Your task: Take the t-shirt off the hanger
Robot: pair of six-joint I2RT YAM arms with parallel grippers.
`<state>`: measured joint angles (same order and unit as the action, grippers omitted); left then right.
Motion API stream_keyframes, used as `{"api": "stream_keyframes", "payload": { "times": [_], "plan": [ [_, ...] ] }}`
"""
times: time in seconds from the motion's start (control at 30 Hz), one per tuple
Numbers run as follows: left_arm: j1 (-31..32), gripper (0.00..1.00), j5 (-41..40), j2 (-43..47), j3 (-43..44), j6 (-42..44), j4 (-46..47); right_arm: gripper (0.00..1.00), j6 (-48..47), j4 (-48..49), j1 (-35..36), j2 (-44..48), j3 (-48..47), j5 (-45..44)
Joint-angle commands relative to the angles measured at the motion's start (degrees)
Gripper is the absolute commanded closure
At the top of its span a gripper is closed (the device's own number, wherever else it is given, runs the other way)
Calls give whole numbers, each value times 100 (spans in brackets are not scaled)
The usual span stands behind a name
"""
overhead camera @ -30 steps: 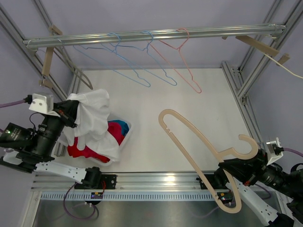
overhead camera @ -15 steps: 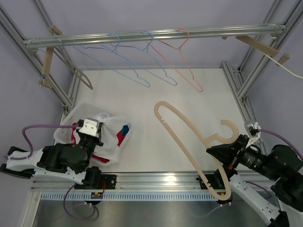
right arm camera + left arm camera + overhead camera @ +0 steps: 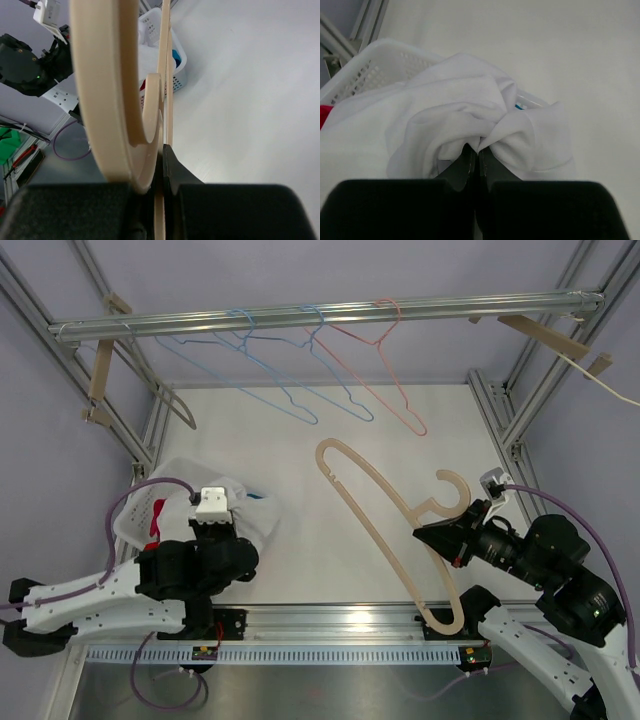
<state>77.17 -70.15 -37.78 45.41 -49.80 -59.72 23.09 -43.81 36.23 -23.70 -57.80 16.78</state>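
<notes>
- Your left pincer (image 3: 479, 156) is clamped together on a fold of the shirt (image 3: 460, 105). The white cloth bunches right at its tips and spills ahead of them and to both sides.
- The shirt lies heaped in the basket (image 3: 367, 70) directly below and in front of that pincer. That looks like the drop-off spot, and I judge you're holding low so the cloth lands inside rather than on the table (image 3: 545, 60).
- Your right pincer (image 3: 161, 152) is closed on the hanger (image 3: 95, 80) near its neck. The hook curls just above its tips, and the long bar runs away ahead of them.
- The hanger is bare and held off the table, well apart from the shirt, which keeps the two from snagging.
- Judged from this, the shirt is off the hanger. What's left is probably to let go with the left pincer and set the hanger down.
</notes>
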Motion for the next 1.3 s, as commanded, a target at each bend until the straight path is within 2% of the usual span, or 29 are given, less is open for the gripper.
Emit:
{"api": "stream_keyframes", "payload": {
  "times": [0.0,0.17,0.2,0.27,0.3,0.33,0.4,0.43,0.53,0.57,0.6,0.67,0.7,0.73,0.8,0.97,1.03,1.27],
  "plan": [
    [-936,100,282,51,-285,-1066,180,100,-252,339,51,41,-38,-332],
    [-1783,100,327,928,-725,-1347,75,100,-402,198,51,33,-3,-473],
    [-1819,100,196,1078,-883,-1653,14,100,-428,206,51,24,6,-517],
    [-1933,100,20,1325,-937,-2573,-1019,100,-472,198,51,-37,-20,-561],
    [-1933,100,-138,1326,-876,-3640,-1459,100,-490,180,51,-55,-47,-570],
    [-1933,100,-174,1291,-850,-4016,-2072,100,-507,171,51,-73,-56,-579],
    [-1933,100,-227,1221,-806,-4449,-2315,100,-525,128,51,-82,-126,-605],
    [-1933,96,-245,1125,-805,-4407,-2203,100,-525,119,51,-90,-204,-614],
    [-1933,73,-332,966,-666,-4354,-2166,100,-481,57,42,-125,-441,-614],
    [-1933,55,-367,965,-630,-4345,-2149,100,-464,-21,51,-143,-512,-640],
    [-1933,45,-385,992,-577,-4310,-2149,100,-446,-57,51,-152,-583,-701],
    [-1898,31,-368,1114,-402,-4188,-2096,100,-402,-153,51,-170,-801,-720],
    [-1863,20,-359,1245,-332,-3978,-2079,100,-402,-276,51,-178,-899,-667],
    [-1741,15,-350,1316,-244,-3837,-2000,100,-402,-329,51,-205,-1091,-615],
    [-1618,1,-280,1466,116,-3074,-1772,100,-419,-391,51,-214,-1311,-439],
    [-1336,1,176,1405,1143,-1387,-919,100,-779,-996,51,-564,-2551,-1174],
    [-1309,1,317,1361,1277,-1095,-638,100,-903,-1155,51,-802,-2849,-1527],
    [-1301,1,1222,1370,1751,1049,821,100,-1193,-1621,51,-1505,-3211,-3275]
  ]
}}
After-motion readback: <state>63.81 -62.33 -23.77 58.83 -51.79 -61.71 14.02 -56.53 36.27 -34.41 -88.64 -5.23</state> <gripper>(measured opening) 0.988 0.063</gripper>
